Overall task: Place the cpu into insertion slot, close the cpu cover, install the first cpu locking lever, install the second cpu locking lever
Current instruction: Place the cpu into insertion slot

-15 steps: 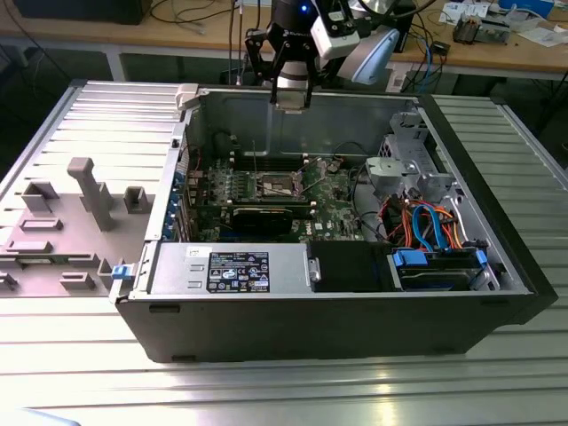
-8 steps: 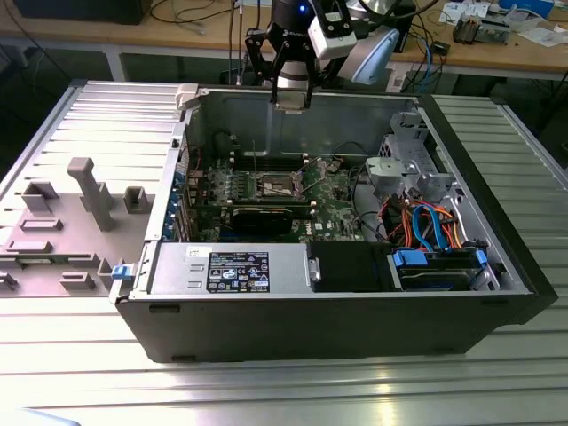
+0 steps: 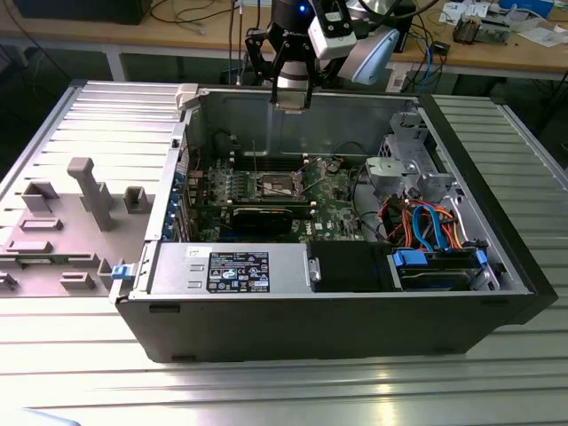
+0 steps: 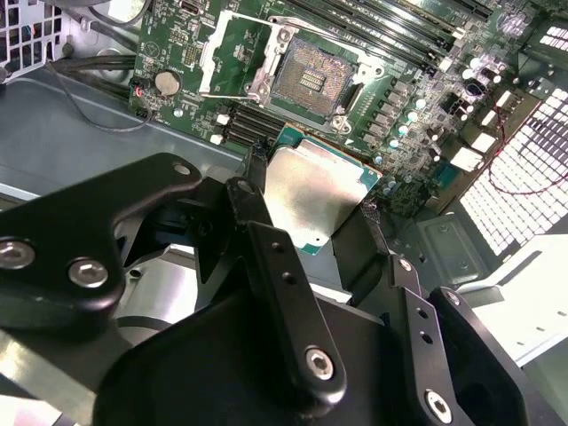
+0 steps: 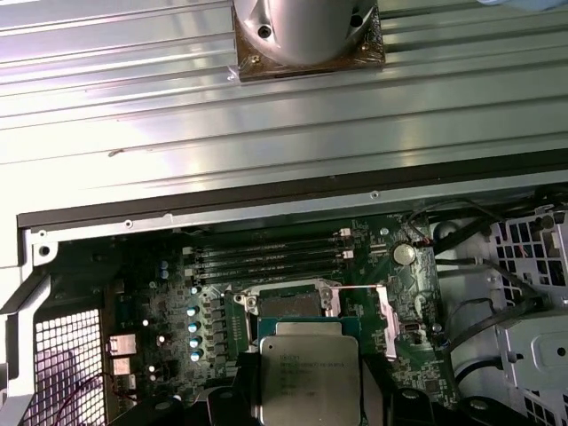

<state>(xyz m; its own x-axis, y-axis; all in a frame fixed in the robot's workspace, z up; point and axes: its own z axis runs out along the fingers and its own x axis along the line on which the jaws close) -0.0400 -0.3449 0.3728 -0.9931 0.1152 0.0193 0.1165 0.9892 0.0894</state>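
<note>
Right, gripper (image 3: pixel 291 102) top-centre in exterior view, clamped on cpu (image 4: pixel 324 191); I'd square it to insertion slot (image 4: pixel 311 80), keep level.

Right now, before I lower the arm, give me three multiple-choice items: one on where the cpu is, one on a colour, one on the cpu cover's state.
1. Where is the cpu relative to the insertion slot?
A) seated in it
B) held in the gripper, clear of it
C) lying loose beside it

2. What colour is the motherboard?
A) green
B) red
C) blue

3. The cpu cover is:
A) shut over the slot
B) detached, in the gripper
C) swung open

Key: 1B, the gripper clamps the cpu and the slot's dark centre is bare. 2A, green shows all around the slot. 3C, the frame stands aside of the slot.
</note>
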